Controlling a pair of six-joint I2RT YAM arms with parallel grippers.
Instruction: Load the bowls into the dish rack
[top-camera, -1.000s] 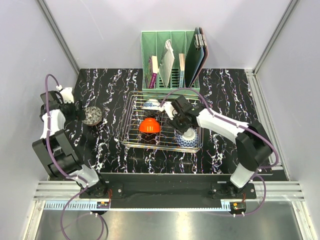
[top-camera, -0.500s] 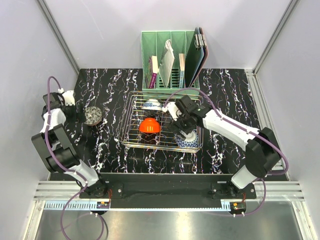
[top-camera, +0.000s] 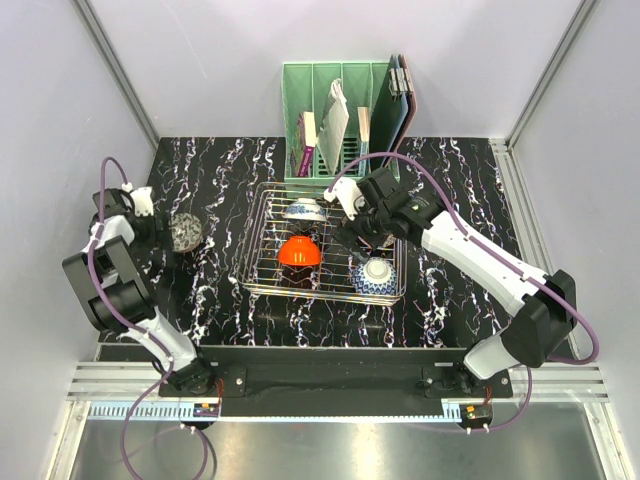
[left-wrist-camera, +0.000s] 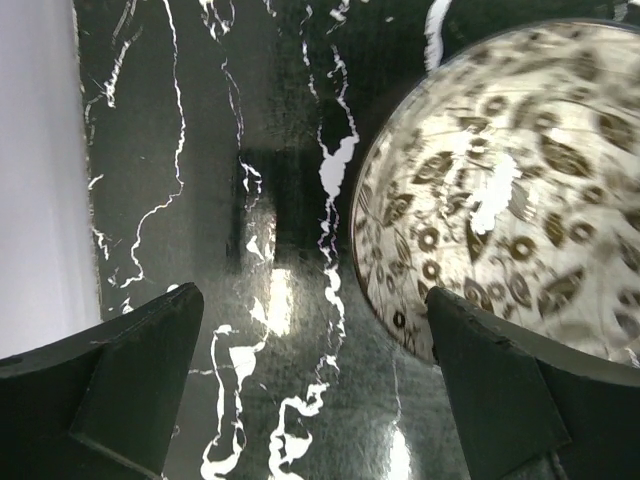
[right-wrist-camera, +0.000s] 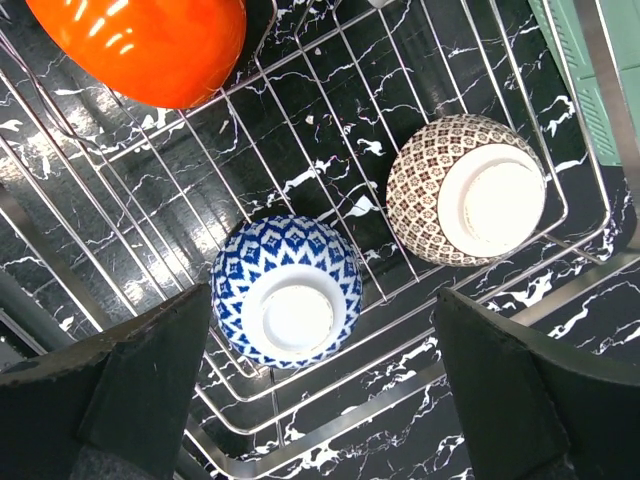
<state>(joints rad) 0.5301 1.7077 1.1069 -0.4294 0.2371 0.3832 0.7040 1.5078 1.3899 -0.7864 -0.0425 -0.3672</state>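
Note:
The chrome dish rack (top-camera: 262, 270) (right-wrist-camera: 330, 440) stands mid-table. In it are a glossy orange-red bowl (top-camera: 298, 252) (right-wrist-camera: 150, 45), a white-blue bowl (top-camera: 303, 210) at the back, and a blue-and-white bowl (top-camera: 376, 276) (right-wrist-camera: 287, 290) lying upside down near the front right corner. A cream lattice bowl (right-wrist-camera: 465, 190), also upside down, shows only in the right wrist view. My right gripper (top-camera: 362, 232) (right-wrist-camera: 320, 400) hovers open above the blue bowl, holding nothing. A brown-patterned bowl (top-camera: 185, 232) (left-wrist-camera: 510, 190) sits upright on the table at left. My left gripper (top-camera: 150, 225) (left-wrist-camera: 315, 400) is open beside its rim.
A green slotted organizer (top-camera: 340, 115) with books and a clipboard stands just behind the rack. The black marble tabletop (top-camera: 450, 180) is walled in on the left, back and right, and the left arm works close to the left wall.
My right gripper has opened, let go of the blue-and-white bowl in the rack, and drawn up and back from it. The left arm has shifted slightly beside the table bowl.

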